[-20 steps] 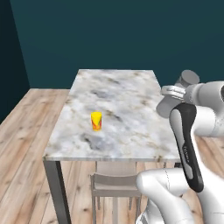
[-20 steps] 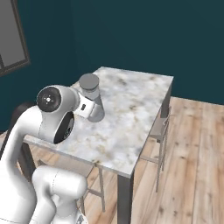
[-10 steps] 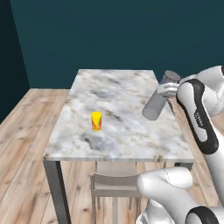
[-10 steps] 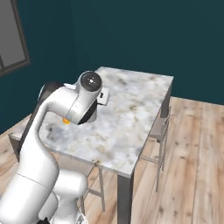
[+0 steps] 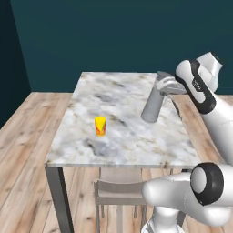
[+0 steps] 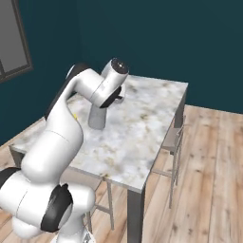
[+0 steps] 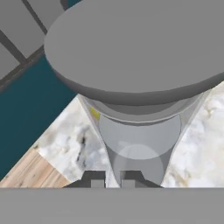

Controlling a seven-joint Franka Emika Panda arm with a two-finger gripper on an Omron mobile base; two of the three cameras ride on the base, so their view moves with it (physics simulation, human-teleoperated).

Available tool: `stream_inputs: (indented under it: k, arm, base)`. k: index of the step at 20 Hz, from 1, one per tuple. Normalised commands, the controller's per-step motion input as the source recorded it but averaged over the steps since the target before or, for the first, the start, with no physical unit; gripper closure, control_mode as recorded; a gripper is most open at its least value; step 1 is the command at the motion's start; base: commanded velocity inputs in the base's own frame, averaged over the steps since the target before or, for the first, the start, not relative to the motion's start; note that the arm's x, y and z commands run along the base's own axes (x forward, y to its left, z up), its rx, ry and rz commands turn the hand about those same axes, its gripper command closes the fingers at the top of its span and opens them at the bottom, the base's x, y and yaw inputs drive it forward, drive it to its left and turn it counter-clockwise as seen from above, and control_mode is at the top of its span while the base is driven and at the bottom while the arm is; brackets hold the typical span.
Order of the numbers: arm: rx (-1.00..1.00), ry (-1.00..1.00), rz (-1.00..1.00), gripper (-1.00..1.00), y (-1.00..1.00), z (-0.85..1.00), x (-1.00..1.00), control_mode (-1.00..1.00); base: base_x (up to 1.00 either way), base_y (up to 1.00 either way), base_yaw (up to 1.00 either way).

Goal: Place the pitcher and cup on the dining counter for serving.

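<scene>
The grey pitcher (image 5: 152, 107) hangs tilted over the right part of the dining counter (image 5: 118, 145), its lid leaning toward the arm and its base low, close to the marble. My gripper (image 5: 166, 84) is shut on its top. From the other side the pitcher (image 6: 98, 116) shows below the hand. In the hand view the pitcher's lid (image 7: 140, 48) looms large above my gripper (image 7: 113, 180). The yellow cup (image 5: 100, 126) stands upright on the counter, well left of the pitcher.
A pale stool (image 5: 119, 193) is tucked under the near edge of the counter, and another stool (image 6: 172, 142) stands at its right side. Wooden floor surrounds the counter, with a dark teal wall behind and a window (image 6: 13, 38) at the left.
The arm has swung the pitcher out from near its body over the counter and tipped it more upright. The cup has stayed in place.
</scene>
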Motion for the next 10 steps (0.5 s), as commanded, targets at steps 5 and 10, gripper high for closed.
stream_inputs:
  k: [5, 10]
  arm:
    - [0.00, 0.00, 0.04, 1.00, 0.00, -0.47, 0.32, -1.00]
    - [0.00, -0.01, 0.13, 1.00, 0.03, -0.54, 0.27, -1.00]
  base:
    - [0.00, 0.00, 0.00]
    - [0.00, 0.00, 0.00]
